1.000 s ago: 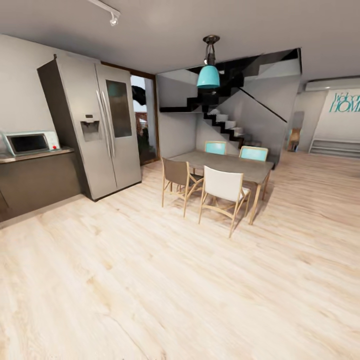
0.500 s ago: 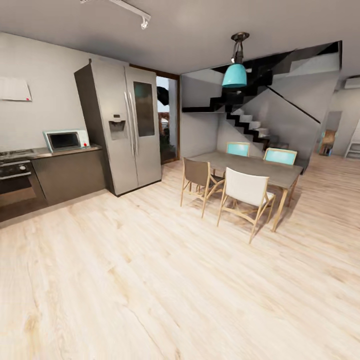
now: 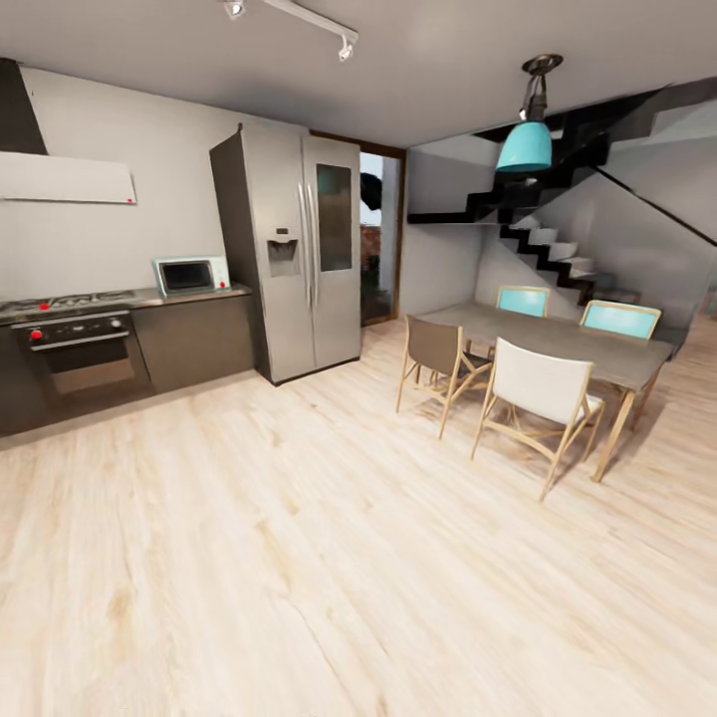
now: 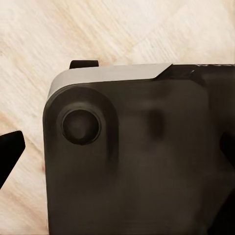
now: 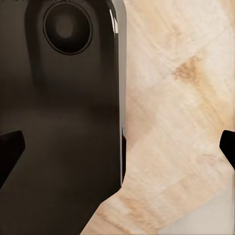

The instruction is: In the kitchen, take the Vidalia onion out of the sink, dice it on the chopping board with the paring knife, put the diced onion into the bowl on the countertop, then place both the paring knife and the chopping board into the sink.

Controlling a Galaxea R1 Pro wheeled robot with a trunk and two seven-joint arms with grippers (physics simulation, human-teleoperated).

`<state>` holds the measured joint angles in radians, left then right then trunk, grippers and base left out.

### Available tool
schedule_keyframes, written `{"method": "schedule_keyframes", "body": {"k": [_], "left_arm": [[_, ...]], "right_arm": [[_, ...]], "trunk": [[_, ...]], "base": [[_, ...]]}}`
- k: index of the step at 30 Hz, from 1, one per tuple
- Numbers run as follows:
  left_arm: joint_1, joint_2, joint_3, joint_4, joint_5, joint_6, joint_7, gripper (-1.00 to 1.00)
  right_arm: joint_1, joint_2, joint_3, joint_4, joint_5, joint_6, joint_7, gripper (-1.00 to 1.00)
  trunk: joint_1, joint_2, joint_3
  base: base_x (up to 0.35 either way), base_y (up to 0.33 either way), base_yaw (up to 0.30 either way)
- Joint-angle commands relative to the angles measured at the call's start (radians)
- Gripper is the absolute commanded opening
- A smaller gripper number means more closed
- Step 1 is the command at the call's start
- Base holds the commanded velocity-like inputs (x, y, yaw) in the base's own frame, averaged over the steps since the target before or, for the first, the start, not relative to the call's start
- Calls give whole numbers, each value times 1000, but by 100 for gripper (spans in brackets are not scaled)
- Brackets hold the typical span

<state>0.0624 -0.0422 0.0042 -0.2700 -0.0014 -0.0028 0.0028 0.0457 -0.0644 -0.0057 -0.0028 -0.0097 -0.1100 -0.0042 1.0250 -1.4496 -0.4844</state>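
status: transit phase, with no task step judged complete from what is on show.

the left wrist view looks down on a dark rounded part of the robot's body (image 4: pixel 137 156) over the wooden floor (image 4: pixel 39 39); black finger tips show at the frame edges, wide apart with nothing between, so the left jaws read as open and empty. the right wrist view gives the same reading: the right jaws are spread and empty.

from the head view, beyond the floor stands the dining table (image 3: pixel 558 339) with its chairs. left of the refrigerator (image 3: pixel 299 249) runs the tabletop (image 3: pixel 189 296) carrying a microwave (image 3: pixel 189 275), then an oven (image 3: pixel 80 354).

the onion, sink, board, knife and bowl are not located from here. all steps remain: fetching, dicing, transfer, and clearing into the sink.
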Motion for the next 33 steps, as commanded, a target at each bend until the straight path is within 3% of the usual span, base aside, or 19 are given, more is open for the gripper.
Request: {"method": "schedule_keyframes", "body": {"k": [1, 33], "left_arm": [[0, 0, 0, -1, 0, 0, 0, 100], [0, -1, 0, -1, 0, 0, 0, 100]], "right_arm": [[0, 0, 0, 0, -1, -3, 0, 100], [0, 0, 1, 0, -1, -3, 0, 100]], "trunk": [[0, 0, -1], [0, 0, -1]], "base": [[0, 0, 280], [0, 0, 280]]}}
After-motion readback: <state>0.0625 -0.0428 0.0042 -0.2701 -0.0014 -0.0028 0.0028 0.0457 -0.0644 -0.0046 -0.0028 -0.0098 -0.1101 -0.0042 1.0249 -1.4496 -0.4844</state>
